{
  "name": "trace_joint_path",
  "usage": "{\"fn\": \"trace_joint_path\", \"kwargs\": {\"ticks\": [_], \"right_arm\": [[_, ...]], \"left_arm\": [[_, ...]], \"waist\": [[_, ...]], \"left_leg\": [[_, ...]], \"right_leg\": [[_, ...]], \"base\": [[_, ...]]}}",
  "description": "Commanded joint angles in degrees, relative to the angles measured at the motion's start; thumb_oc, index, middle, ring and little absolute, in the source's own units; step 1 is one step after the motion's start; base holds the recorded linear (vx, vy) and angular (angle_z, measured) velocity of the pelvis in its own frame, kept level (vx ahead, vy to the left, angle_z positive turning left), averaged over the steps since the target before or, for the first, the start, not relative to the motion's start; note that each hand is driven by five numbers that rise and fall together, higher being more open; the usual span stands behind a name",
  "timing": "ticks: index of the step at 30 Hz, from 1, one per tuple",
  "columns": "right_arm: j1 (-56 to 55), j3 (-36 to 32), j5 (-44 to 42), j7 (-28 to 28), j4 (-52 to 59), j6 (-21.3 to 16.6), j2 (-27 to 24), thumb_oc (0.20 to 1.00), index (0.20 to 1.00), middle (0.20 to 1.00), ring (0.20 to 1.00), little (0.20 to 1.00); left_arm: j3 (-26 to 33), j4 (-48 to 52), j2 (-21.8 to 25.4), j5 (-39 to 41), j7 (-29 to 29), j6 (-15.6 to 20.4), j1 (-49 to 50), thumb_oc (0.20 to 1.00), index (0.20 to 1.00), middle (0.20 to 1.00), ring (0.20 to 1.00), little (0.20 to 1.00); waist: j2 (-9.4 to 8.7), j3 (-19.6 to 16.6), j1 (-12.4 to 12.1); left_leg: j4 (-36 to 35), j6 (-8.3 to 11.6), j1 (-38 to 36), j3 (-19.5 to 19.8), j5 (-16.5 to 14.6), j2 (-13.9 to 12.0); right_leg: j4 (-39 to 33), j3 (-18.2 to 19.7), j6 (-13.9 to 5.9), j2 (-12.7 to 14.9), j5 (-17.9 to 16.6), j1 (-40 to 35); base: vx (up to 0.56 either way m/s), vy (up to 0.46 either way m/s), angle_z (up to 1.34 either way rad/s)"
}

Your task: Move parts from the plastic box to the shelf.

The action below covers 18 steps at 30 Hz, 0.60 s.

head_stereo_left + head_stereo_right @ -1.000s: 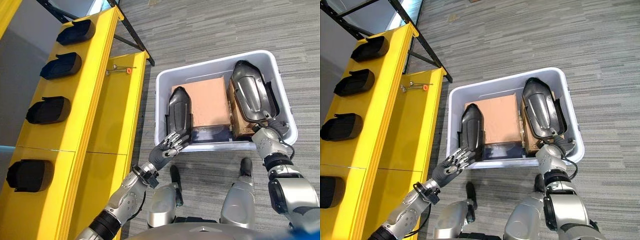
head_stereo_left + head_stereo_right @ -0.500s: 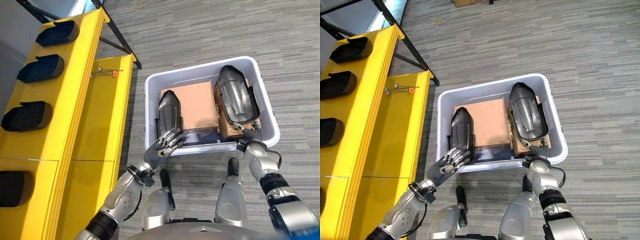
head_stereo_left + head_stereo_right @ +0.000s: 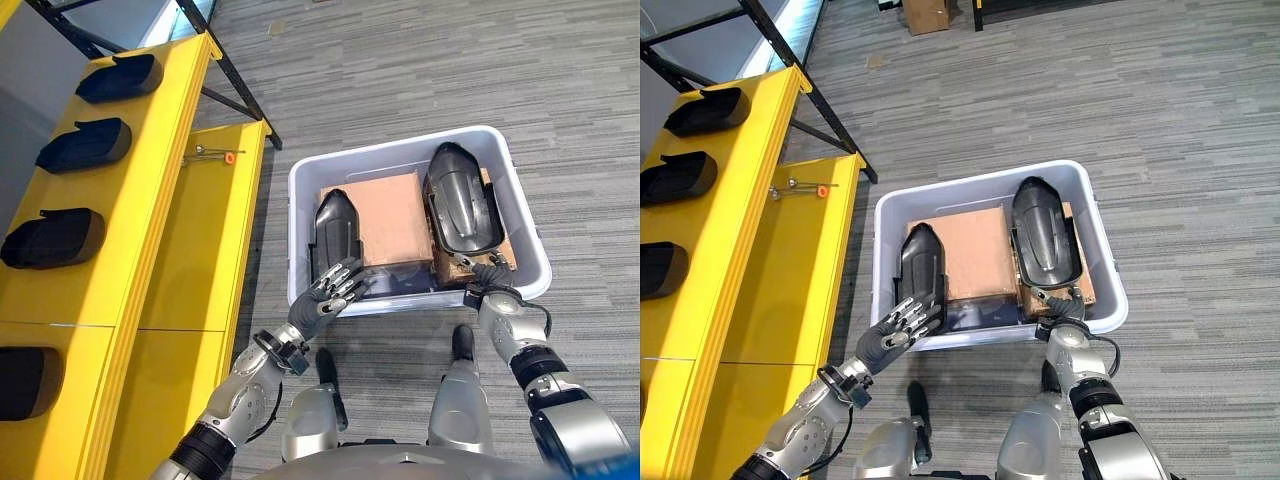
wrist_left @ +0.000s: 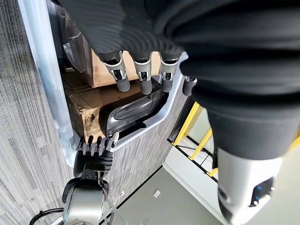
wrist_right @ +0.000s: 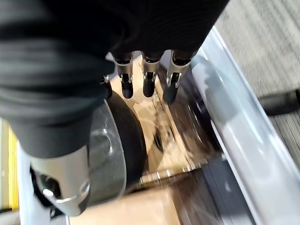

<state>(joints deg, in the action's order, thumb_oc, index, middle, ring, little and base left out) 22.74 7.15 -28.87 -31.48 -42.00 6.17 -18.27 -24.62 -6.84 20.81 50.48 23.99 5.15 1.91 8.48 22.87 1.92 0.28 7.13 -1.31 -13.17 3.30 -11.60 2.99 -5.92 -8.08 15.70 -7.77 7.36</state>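
A pale grey plastic box (image 3: 420, 300) with rounded corners and smooth glossy walls sits right of centre in the left eye view, on grey striped carpet (image 3: 400, 70). Inside it lie two glossy black moulded parts with tapered, shell-like shapes: a smaller one (image 3: 334, 232) along the box's left wall and a larger one (image 3: 462, 205) at the right, resting on a brown cardboard carton (image 3: 470, 265). Between them lies a closed matte cardboard box (image 3: 388, 215). The left hand (image 3: 325, 295), fingers spread wide and straight, is at the box's near rim just below the smaller part, holding nothing. The right hand (image 3: 487, 282) is at the near right rim by the larger part's lower end, fingers loosely extended and not closed on anything. Along the frame's left runs a yellow shelf (image 3: 190, 260) carrying four dark parts (image 3: 85, 145) in a row; a small orange-tipped tool (image 3: 215, 156) lies on its lower ledge.
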Motion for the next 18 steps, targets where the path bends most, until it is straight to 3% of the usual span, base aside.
{"fn": "trace_joint_path", "kwargs": {"ticks": [1,9,18], "right_arm": [[3.55,-3.35,-2.51,-7.91,-1.84,-0.56,-0.3,1.0,1.0,1.0,1.0,1.0],[2.48,-5.69,-9.15,-10.69,-6.01,-1.97,0.7,1.0,1.0,1.0,1.0,1.0],[-1.66,-6.31,-7.48,-9.55,-7.36,-5.48,1.04,1.0,1.0,1.0,1.0,1.0]], "left_arm": [[-1.21,4.3,-0.15,0.33,-0.33,1.53,-0.08,1.0,1.0,1.0,1.0,1.0],[-2.52,4.02,-0.13,0.9,-1.03,2.84,-0.38,1.0,1.0,1.0,1.0,1.0],[-2.91,4.89,0.2,0.96,-1.39,3.39,0.4,1.0,1.0,1.0,1.0,1.0]], "waist": [[0.13,-0.19,-1.86],[0.25,0.06,-1.68],[0.21,-0.2,-1.34]], "left_leg": [[3.48,-2.46,2.29,2.47,-0.87,0.68],[3.3,-2.56,2.17,2.15,-0.82,0.6],[3.13,-2.82,2.09,1.9,-0.76,0.53]], "right_leg": [[9.02,-3.21,2.54,-1.44,8.59,-1.76],[8.76,-3.23,2.64,-1.64,8.6,-1.92],[8.2,-3.22,2.64,-1.84,8.47,-2.18]], "base": [[0.0,0.0,0.0],[0.0,0.0,0.0],[0.0,0.0,0.0]]}}
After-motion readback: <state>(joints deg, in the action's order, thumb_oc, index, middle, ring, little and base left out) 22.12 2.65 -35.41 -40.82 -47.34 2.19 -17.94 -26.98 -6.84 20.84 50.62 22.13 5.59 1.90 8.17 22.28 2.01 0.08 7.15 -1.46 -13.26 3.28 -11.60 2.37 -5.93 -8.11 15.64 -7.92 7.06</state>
